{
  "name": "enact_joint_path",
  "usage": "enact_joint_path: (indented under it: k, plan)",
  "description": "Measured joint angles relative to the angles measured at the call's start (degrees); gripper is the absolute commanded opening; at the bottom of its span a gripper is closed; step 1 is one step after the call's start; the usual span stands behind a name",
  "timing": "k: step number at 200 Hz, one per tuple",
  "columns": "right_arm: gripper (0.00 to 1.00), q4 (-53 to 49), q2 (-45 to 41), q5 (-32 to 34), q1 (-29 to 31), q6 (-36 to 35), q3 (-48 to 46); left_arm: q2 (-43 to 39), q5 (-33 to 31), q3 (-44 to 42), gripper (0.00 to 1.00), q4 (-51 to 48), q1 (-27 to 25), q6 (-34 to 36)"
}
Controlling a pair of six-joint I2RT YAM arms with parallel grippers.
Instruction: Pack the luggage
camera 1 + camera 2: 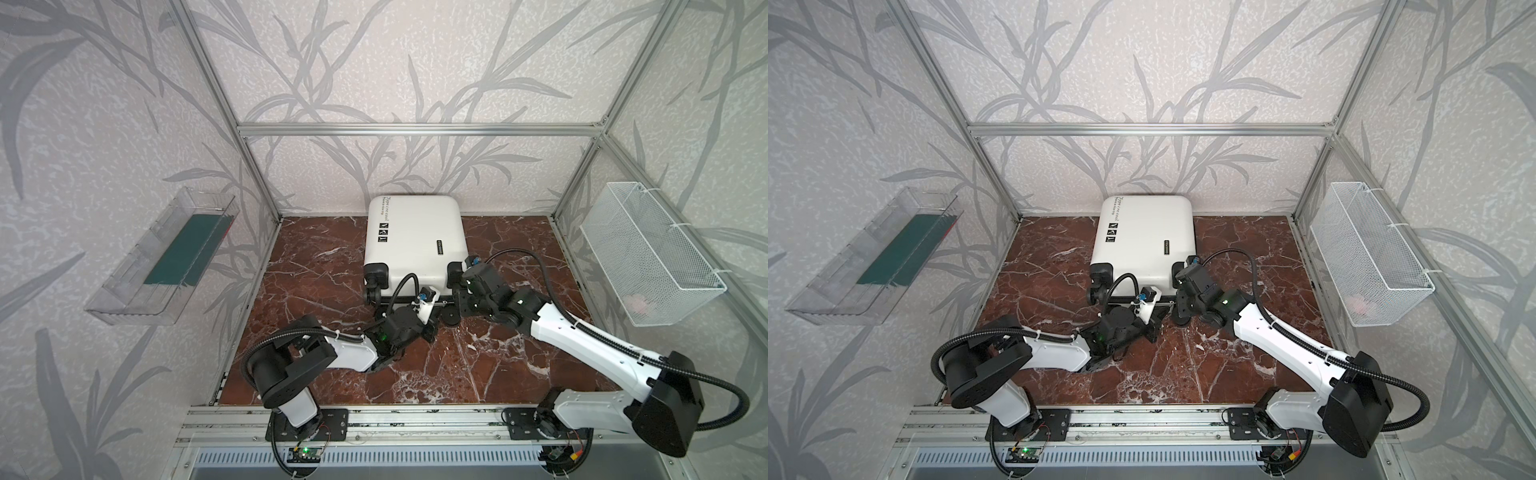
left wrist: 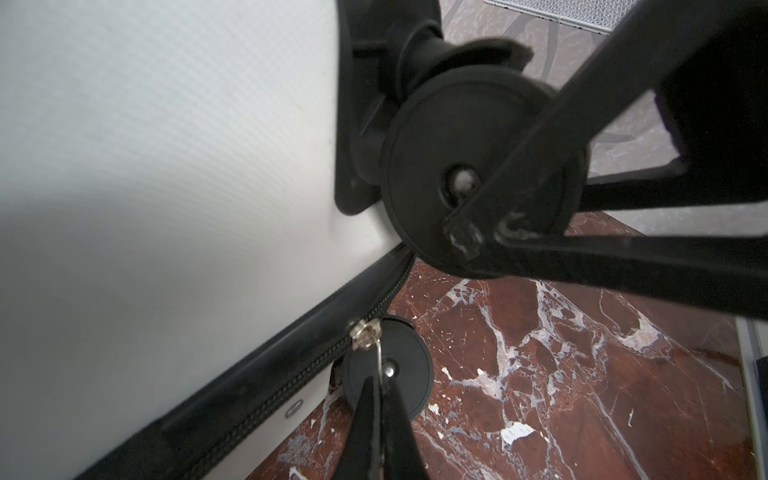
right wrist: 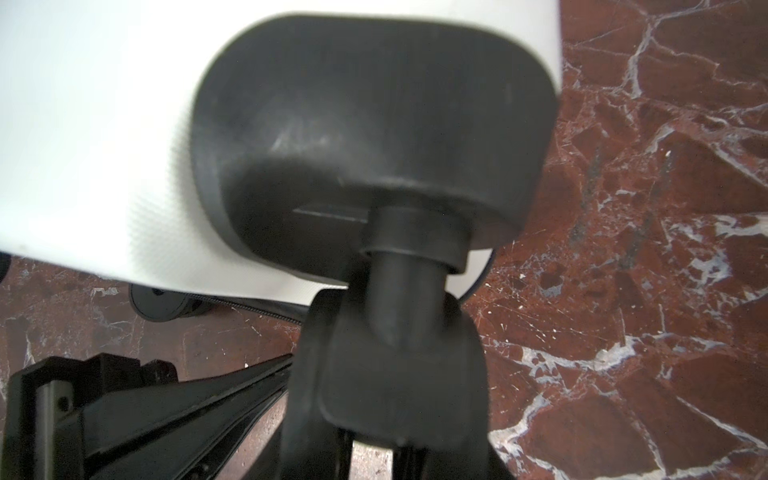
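The luggage (image 1: 411, 237) (image 1: 1144, 237), a white hard-shell suitcase, lies flat and closed at the back of the marble table. Its black wheels point toward me. My left gripper (image 1: 438, 316) (image 1: 1163, 316) (image 2: 380, 388) is at the near edge, shut on the silver zipper pull (image 2: 377, 353) of the black zipper seam (image 2: 249, 395), just in front of a lower wheel (image 2: 411, 374). My right gripper (image 1: 457, 286) (image 1: 1179, 286) (image 3: 395, 415) is shut on the upper right caster wheel (image 2: 436, 166) (image 3: 395, 365), below its black corner housing (image 3: 374, 137).
A clear plastic bin (image 1: 124, 299) holding a dark green flat item (image 1: 183, 257) hangs on the left wall. A white wire mesh basket (image 1: 648, 253) hangs on the right wall with something pale pink (image 1: 640, 305) inside. Aluminium frame posts border the marble table (image 1: 457, 374).
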Motion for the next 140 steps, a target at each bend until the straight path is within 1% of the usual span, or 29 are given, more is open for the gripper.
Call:
enact_joint_path:
  k: [43, 83, 116, 140]
  plan:
    - [0.12, -1.38, 0.02, 0.61, 0.44, 0.02, 0.83, 3.58, 1.92, 2.27, 0.00, 2.10, -0.15, -0.22]
    - [0.11, -1.44, 0.17, 1.29, 0.81, 0.20, 0.83, 7.34, 1.57, 4.44, 0.00, 5.35, -1.25, -0.55]
    - [0.10, -1.49, 0.26, 2.05, 1.25, 0.37, 0.83, 12.07, -0.57, 6.34, 0.00, 10.73, -2.71, -0.66]
    - [0.10, -1.55, 0.48, 2.62, 1.44, 0.46, 0.83, 16.41, -3.78, 7.26, 0.00, 16.79, -4.02, -0.74]
